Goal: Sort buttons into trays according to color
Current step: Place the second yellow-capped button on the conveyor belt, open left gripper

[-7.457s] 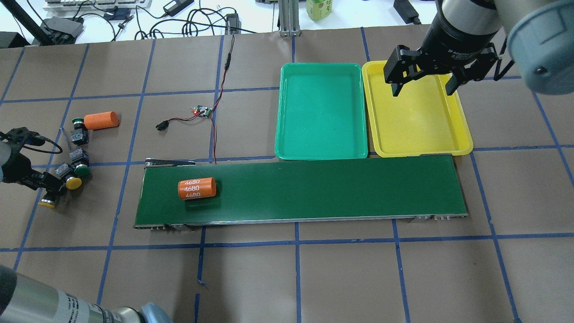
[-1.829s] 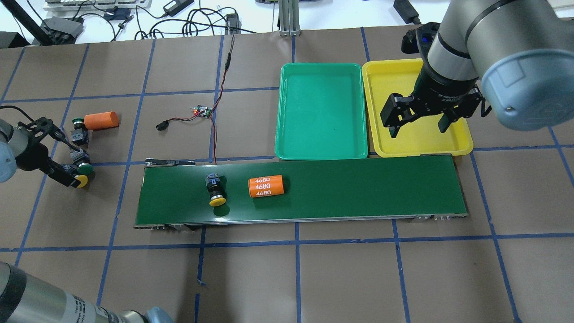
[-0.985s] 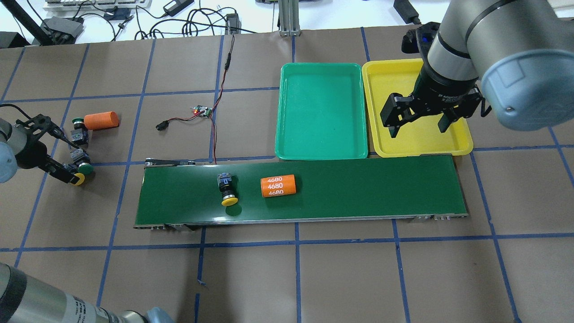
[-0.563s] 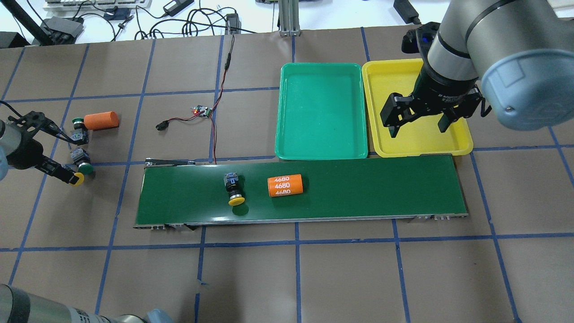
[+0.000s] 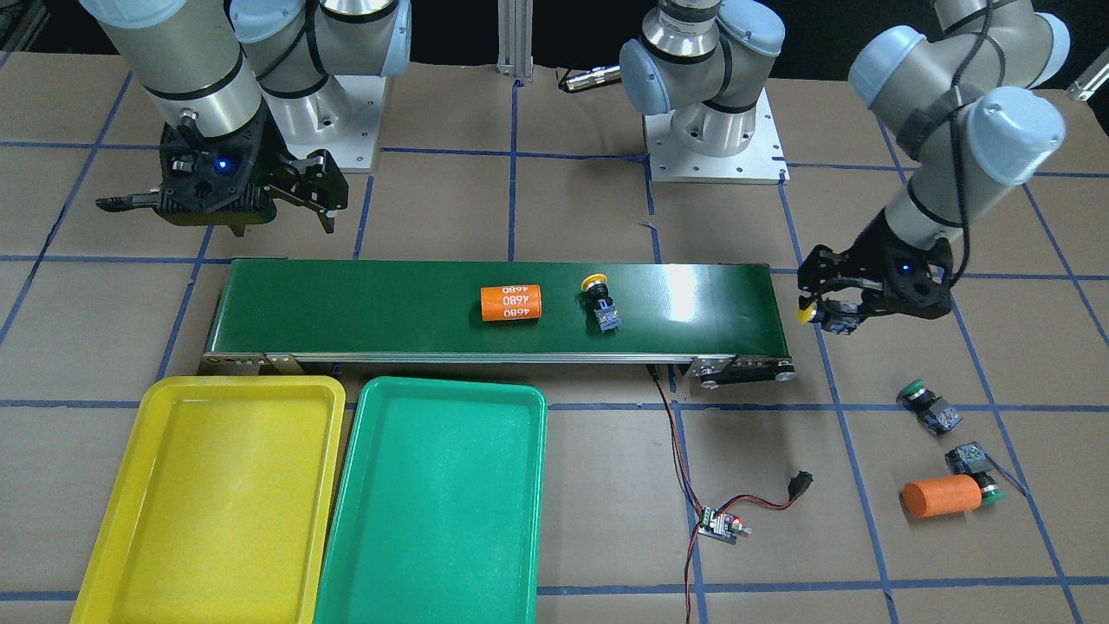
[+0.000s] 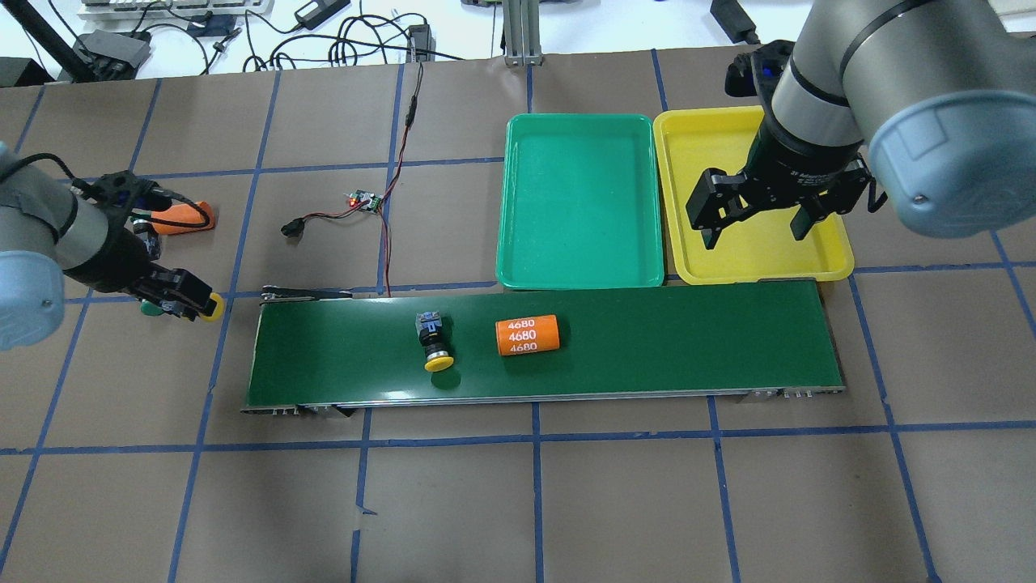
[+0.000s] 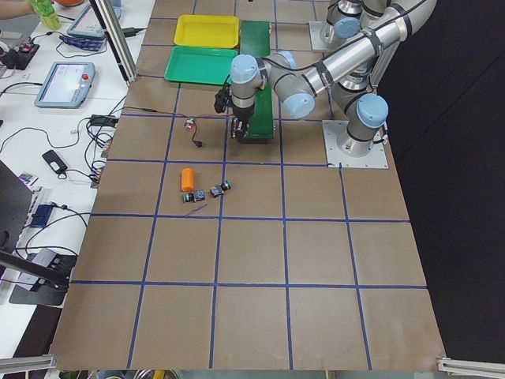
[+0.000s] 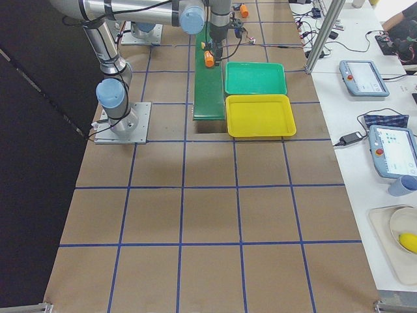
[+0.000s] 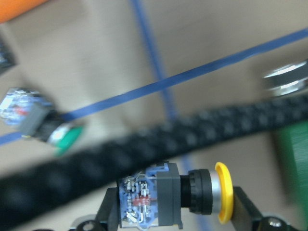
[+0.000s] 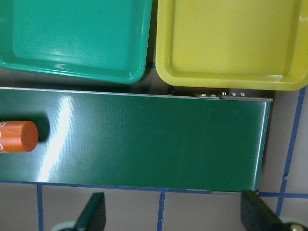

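Push-button, yellow-capped on a grey-blue contact block (image 9: 192, 195), sits clamped in the left gripper (image 6: 198, 304), lying flat with its cap toward 3 o'clock in the overhead view; the long dark green conveyor belt (image 6: 647, 340) begins just beside it there, and the right gripper (image 6: 757, 235) hangs wide open over the belt

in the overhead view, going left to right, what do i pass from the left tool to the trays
left tool gripping the held yellow button → circuit board → yellow button on the belt → orange 4680 cylinder → green tray → yellow tray
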You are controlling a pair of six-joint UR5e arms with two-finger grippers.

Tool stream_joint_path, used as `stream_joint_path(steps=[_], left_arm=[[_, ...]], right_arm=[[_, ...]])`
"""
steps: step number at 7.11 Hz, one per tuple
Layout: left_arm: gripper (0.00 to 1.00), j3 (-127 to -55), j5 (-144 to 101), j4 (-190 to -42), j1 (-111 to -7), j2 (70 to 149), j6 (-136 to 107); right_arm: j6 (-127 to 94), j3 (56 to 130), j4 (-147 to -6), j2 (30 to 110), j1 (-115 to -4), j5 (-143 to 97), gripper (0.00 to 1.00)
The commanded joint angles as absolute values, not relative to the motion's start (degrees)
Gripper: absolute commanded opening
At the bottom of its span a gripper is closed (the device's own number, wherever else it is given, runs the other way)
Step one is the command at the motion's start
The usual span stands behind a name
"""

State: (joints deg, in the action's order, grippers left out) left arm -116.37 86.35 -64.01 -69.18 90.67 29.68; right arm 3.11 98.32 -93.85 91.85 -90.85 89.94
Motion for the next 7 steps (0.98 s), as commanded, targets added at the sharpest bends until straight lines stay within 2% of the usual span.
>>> stream_joint_path(steps=[1,3,4,5,6,7], left_arm=[[0.12,-118.9,86.57,-63.82,-79.33,90.08,9.94],[0.14,-119.27,86.31,-63.9,-82.08,91.58,-1.87],[0.35,-119.35,86.57,-63.98,-83.57,91.84,-3.59],[0.83,-119.44,86.83,-63.98,-84.19,92.45,-2.91],[1.0,-119.36,86.84,-63.81,-84.2,92.55,-2.73],[1.0,-118.92,87.01,-63.9,-84.11,92.9,-2.72]], right_arm=[[3.08,98.35,-93.78,91.85,-90.88,89.91,1.0],[3.16,98.26,-93.69,91.93,-90.88,89.91,1.0],[3.08,98.26,-93.52,91.93,-90.88,90.0,1.0],[3.08,98.26,-93.69,91.93,-90.88,89.91,1.0],[3.08,98.26,-93.52,91.93,-90.88,89.91,1.0],[3.08,98.26,-93.52,91.93,-90.88,89.91,1.0]])
